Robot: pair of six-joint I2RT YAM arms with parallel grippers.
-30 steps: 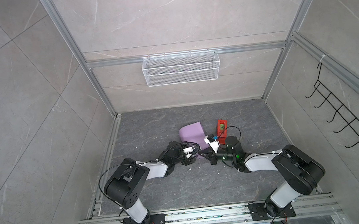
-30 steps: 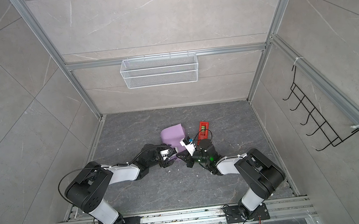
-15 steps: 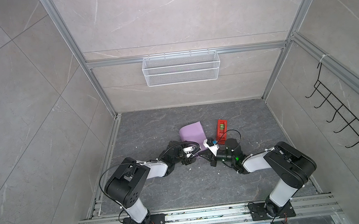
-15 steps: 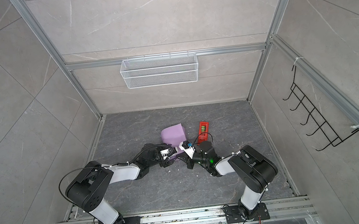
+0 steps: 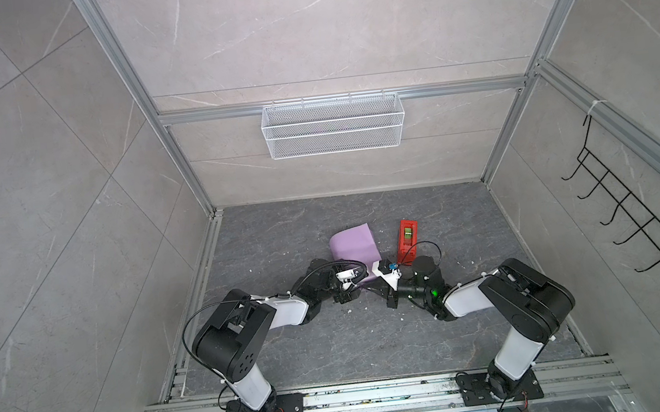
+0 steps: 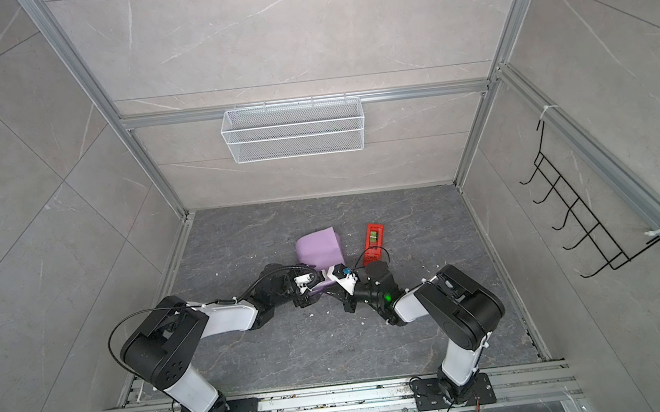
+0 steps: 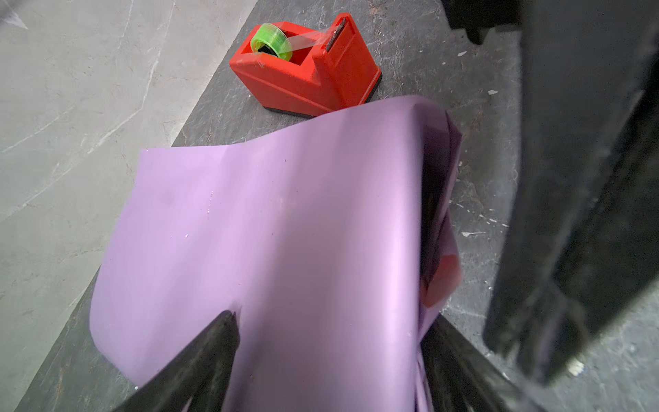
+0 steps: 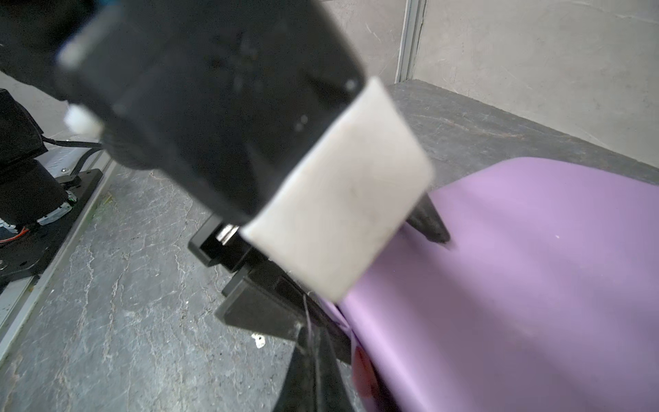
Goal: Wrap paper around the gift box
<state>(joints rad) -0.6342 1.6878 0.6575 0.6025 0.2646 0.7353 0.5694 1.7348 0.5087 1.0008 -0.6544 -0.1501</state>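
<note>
— Black left claw (image 7: 328,319) first: how does it stand?
— Spread wide across the near end of the paper (image 7: 285,232). One finger (image 7: 214,349) lies on the lilac top face. Its partner runs along the folded side, where a pinkish-red patch shows.
— And the right claw (image 8: 309,349)?
— Pressed together, tip right at the paper's edge. Whether any sheet is caught between, I cannot tell.
— Where is the gift box?
— Out of sight. The paper, lilac side up, covers a raised boxy shape in the middle of the worktop (image 5: 335,348), and both claws meet at its near end.
— Beyond that?
— Red tape dispenser (image 7: 303,78) with a green roll (image 7: 271,44), just beside the paper, on its right in both top views. Farther back, a white wire basket (image 5: 333,131) hangs on the rear wall.
</note>
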